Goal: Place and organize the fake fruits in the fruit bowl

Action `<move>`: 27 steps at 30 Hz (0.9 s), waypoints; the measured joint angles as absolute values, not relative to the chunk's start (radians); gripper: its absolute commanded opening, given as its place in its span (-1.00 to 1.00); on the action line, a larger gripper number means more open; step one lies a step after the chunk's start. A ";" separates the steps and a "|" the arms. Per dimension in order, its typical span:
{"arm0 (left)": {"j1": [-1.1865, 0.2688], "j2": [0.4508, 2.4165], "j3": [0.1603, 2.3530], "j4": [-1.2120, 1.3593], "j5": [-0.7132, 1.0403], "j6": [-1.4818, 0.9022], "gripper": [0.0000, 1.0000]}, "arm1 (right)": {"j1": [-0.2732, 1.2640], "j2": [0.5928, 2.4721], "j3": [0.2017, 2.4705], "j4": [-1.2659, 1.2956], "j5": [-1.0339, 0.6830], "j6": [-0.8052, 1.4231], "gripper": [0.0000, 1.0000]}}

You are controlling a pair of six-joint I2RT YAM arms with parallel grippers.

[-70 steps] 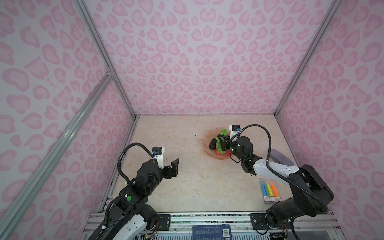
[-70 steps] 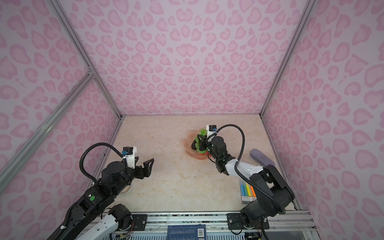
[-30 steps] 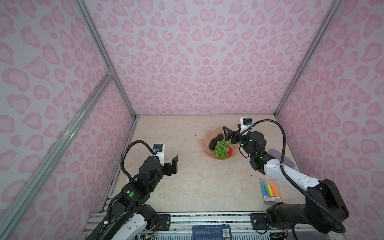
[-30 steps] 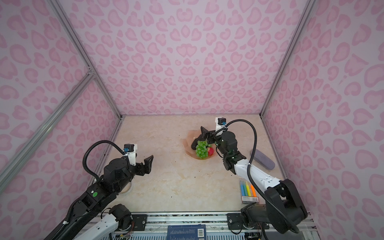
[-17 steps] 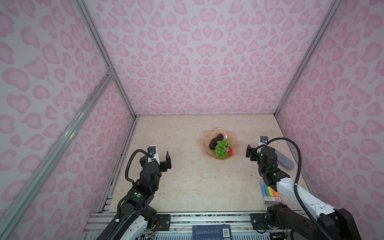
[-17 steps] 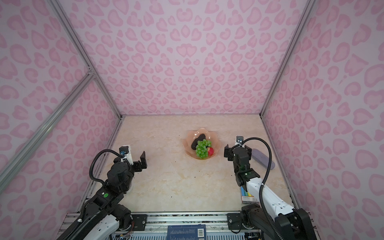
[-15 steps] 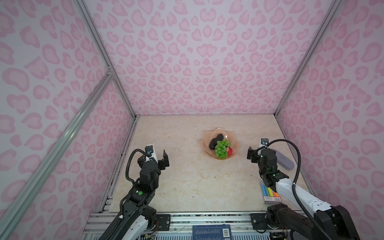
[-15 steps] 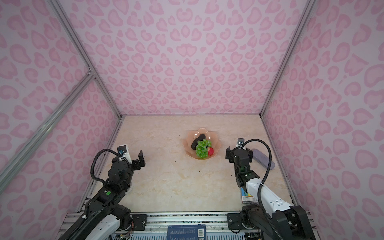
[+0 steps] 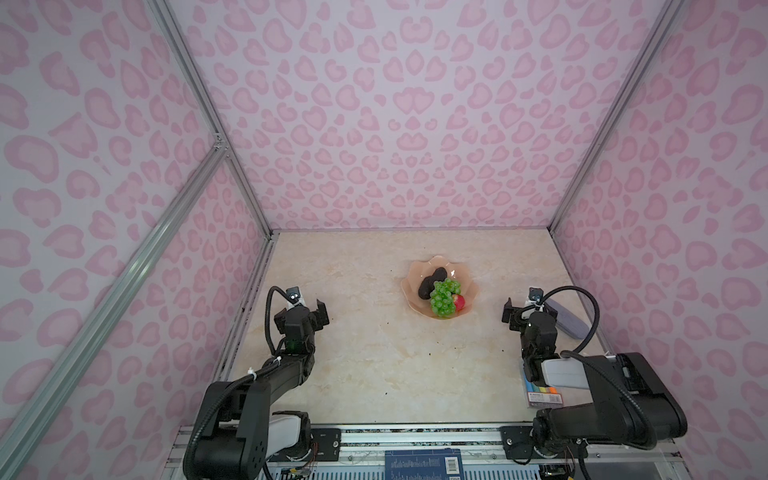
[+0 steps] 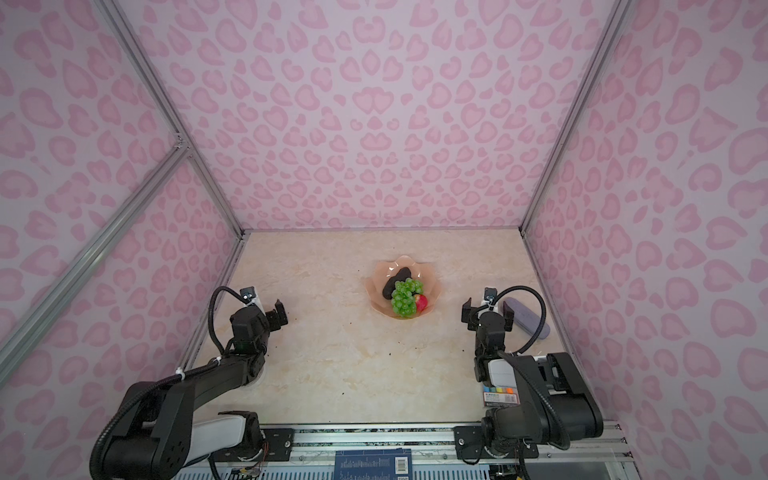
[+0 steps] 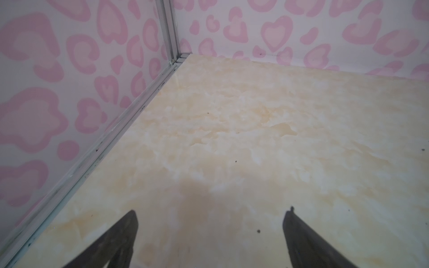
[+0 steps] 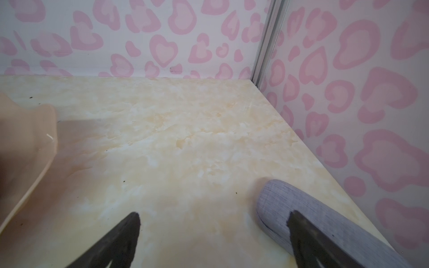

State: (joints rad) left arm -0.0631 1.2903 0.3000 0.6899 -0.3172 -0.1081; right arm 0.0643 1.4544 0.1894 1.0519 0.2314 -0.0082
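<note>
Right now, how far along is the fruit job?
Done: bunch of green grapes, dark bumpy avocados and a red fruit lie in the scalloped peach-pink bowl. In hand: nothing; left claw and right claw open, empty. Left: no loose fruit visible; at most tidying.

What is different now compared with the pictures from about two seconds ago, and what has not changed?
The right gripper, then high over the fruit bowl holding the grapes, has pulled back to the near right, open and empty beside the grey case. The left gripper drew back toward the left side, also open. The grapes now lie free in the bowl. Bowl, case and marker pack stayed put.
</note>
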 measured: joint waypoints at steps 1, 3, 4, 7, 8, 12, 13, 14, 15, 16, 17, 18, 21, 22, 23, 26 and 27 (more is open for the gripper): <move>-0.056 1.325 0.311 0.738 -0.300 -0.097 0.95 | 0.057 1.502 0.184 1.101 0.226 -0.006 0.98; -0.041 1.394 0.324 0.812 -0.285 -0.085 0.96 | 0.056 1.562 0.184 1.157 0.191 -0.004 0.98; -0.033 1.430 0.327 0.840 -0.284 -0.083 0.95 | 0.054 1.561 0.190 1.155 0.178 -0.004 0.98; -0.019 1.458 0.327 0.865 -0.258 -0.083 0.95 | 0.041 1.531 0.235 1.157 0.156 -0.001 0.98; -0.016 1.460 0.327 0.879 -0.254 -0.083 0.95 | 0.037 1.542 0.247 1.173 0.152 0.002 0.98; -0.014 1.460 0.327 0.908 -0.242 -0.083 0.95 | 0.037 1.537 0.260 1.117 0.132 0.004 0.98; -0.013 1.460 0.327 0.913 -0.239 -0.083 0.95 | 0.038 1.529 0.265 1.109 0.135 0.006 0.98; -0.013 1.460 0.327 0.915 -0.239 -0.083 0.96 | 0.037 1.528 0.270 1.110 0.142 0.008 0.98; -0.013 1.460 0.327 0.915 -0.239 -0.083 0.95 | 0.037 1.531 0.273 1.110 0.147 0.008 0.98; -0.013 1.460 0.327 0.915 -0.239 -0.083 0.96 | 0.037 1.535 0.273 1.108 0.153 0.009 0.98; -0.013 1.461 0.327 0.915 -0.239 -0.083 0.96 | 0.037 1.537 0.274 1.100 0.155 0.009 0.98; -0.013 1.464 0.329 0.915 -0.236 -0.083 0.96 | 0.037 1.537 0.277 1.090 0.155 0.009 0.98; -0.011 1.470 0.335 0.914 -0.232 -0.083 0.95 | 0.037 1.530 0.286 1.065 0.153 0.008 0.98; -0.010 1.470 0.336 0.914 -0.232 -0.083 0.96 | 0.037 1.528 0.286 1.063 0.153 0.008 0.98; -0.008 1.470 0.337 0.914 -0.232 -0.083 0.96 | 0.037 1.528 0.286 1.059 0.152 0.008 0.98; -0.008 1.470 0.337 0.914 -0.232 -0.083 0.96 | 0.037 1.528 0.297 1.041 0.145 0.007 0.98; -0.008 1.470 0.336 0.914 -0.232 -0.083 0.96 | 0.037 1.528 0.300 1.040 0.145 0.007 0.98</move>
